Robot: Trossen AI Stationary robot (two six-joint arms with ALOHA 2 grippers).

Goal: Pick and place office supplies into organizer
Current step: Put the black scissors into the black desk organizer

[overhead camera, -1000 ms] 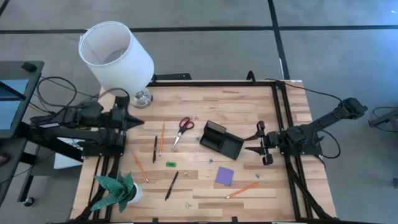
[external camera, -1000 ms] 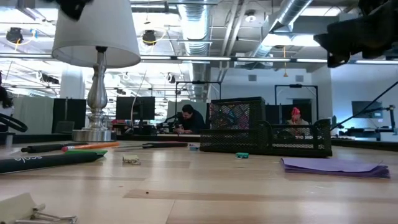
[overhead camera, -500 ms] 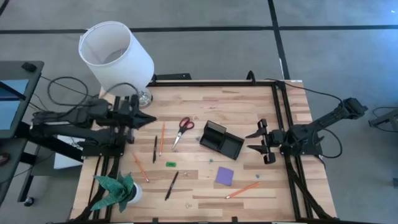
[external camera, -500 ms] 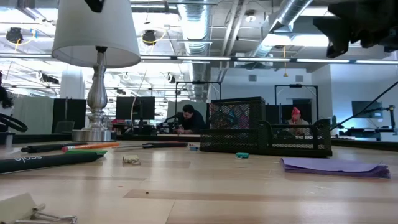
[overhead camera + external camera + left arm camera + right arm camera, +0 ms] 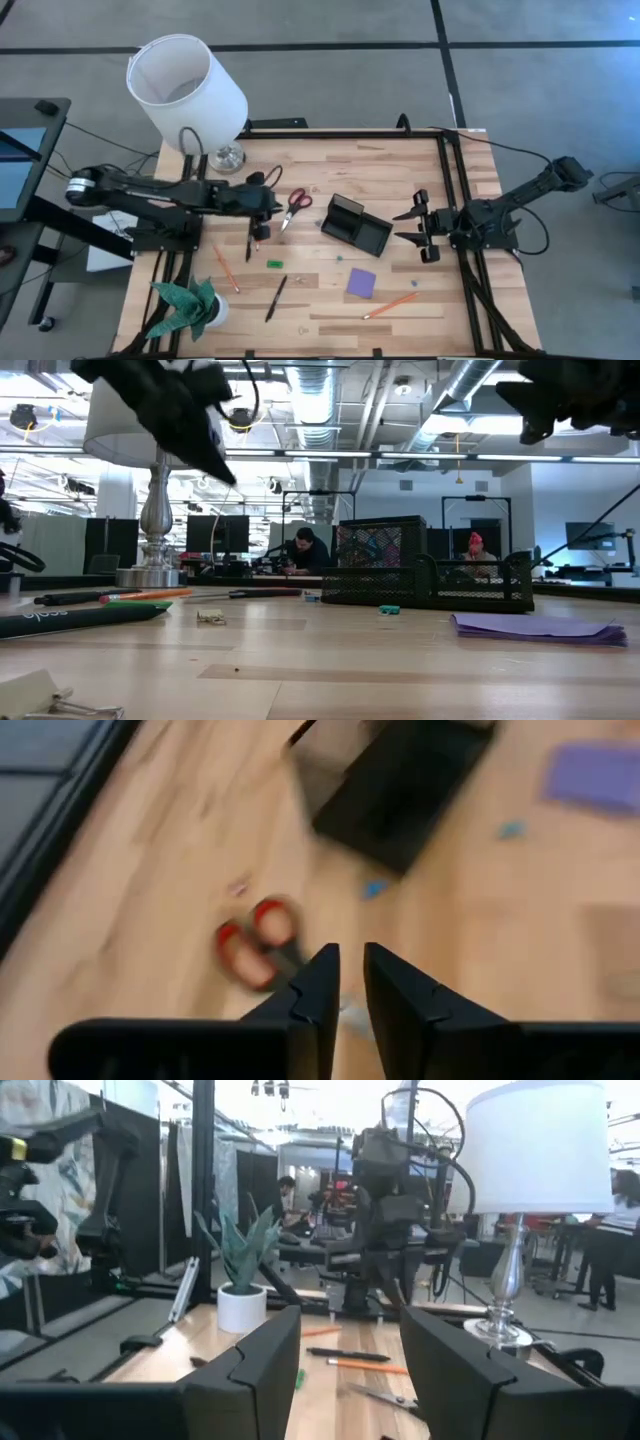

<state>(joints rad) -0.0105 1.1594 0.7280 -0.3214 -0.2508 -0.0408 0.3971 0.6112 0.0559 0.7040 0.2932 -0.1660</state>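
The left gripper (image 5: 262,203) is held above the table's middle, just beside the red handles of the scissors (image 5: 294,207); its fingers (image 5: 322,990) are parted only narrowly, and nothing is held between them. The scissors lie flat, well in from the back edge, with the organizer (image 5: 356,225) near them toward the right edge. The right gripper (image 5: 418,226) is parked by the right edge, just beside the organizer, its jaws partly open and empty. The step in hand is judged to be the reach for the scissors. For a sound grasp, the jaws should be opened wider, lined up across the handles, and lowered until they straddle them before being closed. A pencil (image 5: 260,222) and pen (image 5: 249,240) lying nearby should be left undisturbed.
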